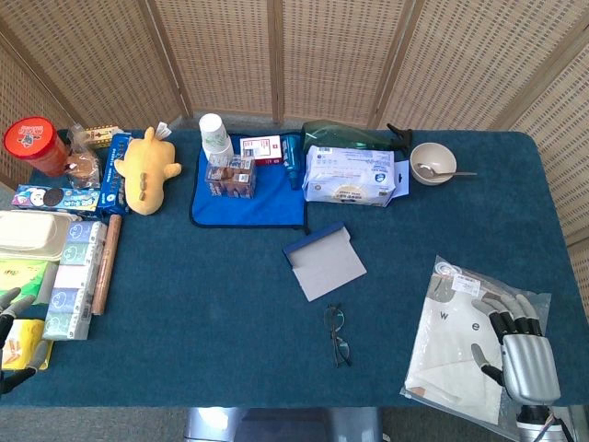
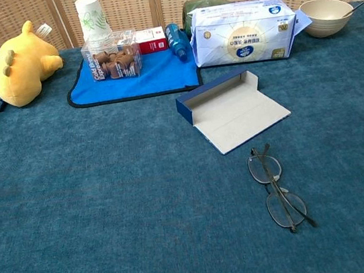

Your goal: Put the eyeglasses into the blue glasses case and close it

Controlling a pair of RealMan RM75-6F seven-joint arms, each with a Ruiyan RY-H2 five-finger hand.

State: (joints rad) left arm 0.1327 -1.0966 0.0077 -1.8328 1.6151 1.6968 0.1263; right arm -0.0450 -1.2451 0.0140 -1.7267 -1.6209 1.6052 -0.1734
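The eyeglasses [image 1: 338, 334] [image 2: 277, 187] lie folded on the blue table cloth, near the front middle. Just behind them sits the blue glasses case [image 1: 324, 261] [image 2: 231, 108], open, its grey flap spread flat toward the glasses. My right hand [image 1: 515, 343] hovers at the front right above a clear plastic bag, fingers spread, holding nothing, well to the right of the glasses. My left hand [image 1: 14, 339] shows only as dark fingers at the far left edge, beside the snack packs. Neither hand appears in the chest view.
A clear bag with white cloth [image 1: 460, 341] lies under my right hand. At the back stand a tissue pack [image 1: 350, 175], bowl with spoon [image 1: 433, 163], blue mat [image 1: 241, 198] with cup and box, and yellow plush [image 1: 147, 170]. Snack boxes [image 1: 74, 276] line the left.
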